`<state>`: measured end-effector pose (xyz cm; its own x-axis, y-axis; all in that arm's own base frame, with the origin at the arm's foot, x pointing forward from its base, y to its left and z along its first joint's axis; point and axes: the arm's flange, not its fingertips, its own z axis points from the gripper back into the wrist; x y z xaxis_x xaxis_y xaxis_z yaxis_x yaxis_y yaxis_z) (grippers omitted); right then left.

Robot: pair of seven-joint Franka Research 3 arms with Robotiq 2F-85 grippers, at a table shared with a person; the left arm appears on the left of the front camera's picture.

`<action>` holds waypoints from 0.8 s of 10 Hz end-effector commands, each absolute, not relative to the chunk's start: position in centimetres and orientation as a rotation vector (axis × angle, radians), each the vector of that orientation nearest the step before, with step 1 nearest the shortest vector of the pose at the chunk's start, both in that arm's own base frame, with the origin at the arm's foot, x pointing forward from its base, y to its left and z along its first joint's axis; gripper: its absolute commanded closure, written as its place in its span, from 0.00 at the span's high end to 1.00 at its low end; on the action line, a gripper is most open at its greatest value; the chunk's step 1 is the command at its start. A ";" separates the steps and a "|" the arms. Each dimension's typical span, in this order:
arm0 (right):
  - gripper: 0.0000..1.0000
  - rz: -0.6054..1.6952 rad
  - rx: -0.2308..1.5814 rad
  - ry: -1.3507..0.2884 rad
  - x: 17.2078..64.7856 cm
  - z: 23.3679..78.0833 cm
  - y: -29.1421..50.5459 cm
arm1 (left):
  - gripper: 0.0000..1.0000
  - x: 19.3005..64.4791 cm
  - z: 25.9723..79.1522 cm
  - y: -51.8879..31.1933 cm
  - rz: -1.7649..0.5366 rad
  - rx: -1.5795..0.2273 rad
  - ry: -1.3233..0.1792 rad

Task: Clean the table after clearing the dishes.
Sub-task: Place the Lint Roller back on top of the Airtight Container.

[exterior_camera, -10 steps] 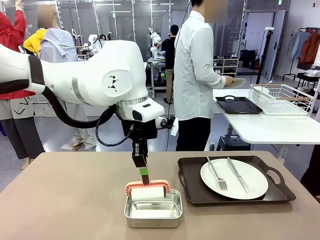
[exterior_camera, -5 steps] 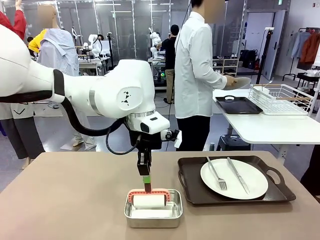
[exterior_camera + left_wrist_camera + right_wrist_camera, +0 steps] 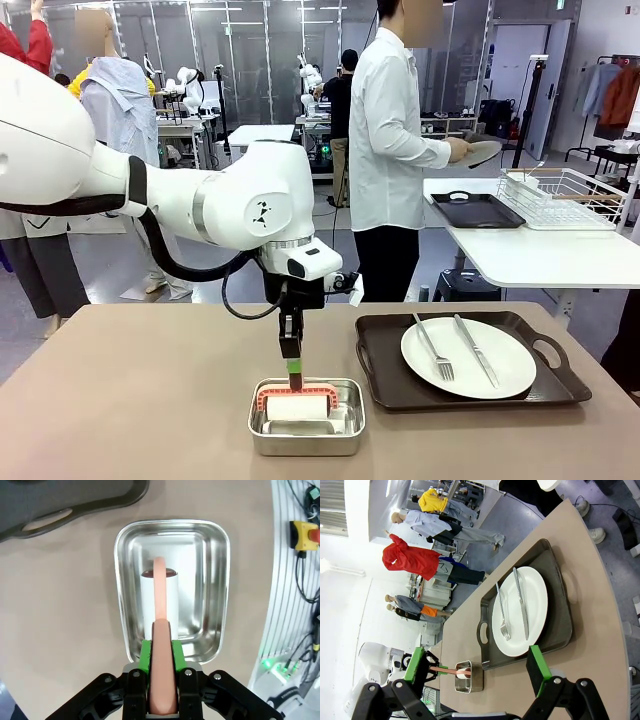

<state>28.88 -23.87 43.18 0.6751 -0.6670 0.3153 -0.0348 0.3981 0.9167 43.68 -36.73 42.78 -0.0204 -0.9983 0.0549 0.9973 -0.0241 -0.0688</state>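
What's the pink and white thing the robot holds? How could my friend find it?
Start at the big brown table. By its near edge sits a shiny steel pan, left of the dark tray with a plate. In that pan is the roller: white drum, salmon-pink handle, pinched by the left gripper.

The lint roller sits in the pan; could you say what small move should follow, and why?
Probably open the left end effector, leaving the pink-handled white lint roller in the steel rectangular pan: its roll sits inside the walls, and the dark brown tray with a white plate is uncleared.
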 end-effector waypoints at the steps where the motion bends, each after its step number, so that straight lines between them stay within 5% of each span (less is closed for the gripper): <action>1: 1.00 -0.451 1.116 -0.767 28.8 43.5 -23.9 | 0.20 44.8 42.8 -37.5 -1.576 -0.041 0.011; 6: 1.00 -0.451 1.116 -0.767 28.8 43.5 -23.9 | 0.23 47.1 41.1 -37.3 -1.537 -0.021 0.034; 7: 1.00 -0.451 1.116 -0.767 28.8 43.5 -23.9 | 0.36 47.2 40.9 -37.1 -1.529 -0.022 0.036; 8: 1.00 -0.451 1.116 -0.767 28.8 43.5 -23.9 | 0.60 47.2 41.1 -37.0 -1.531 -0.026 0.029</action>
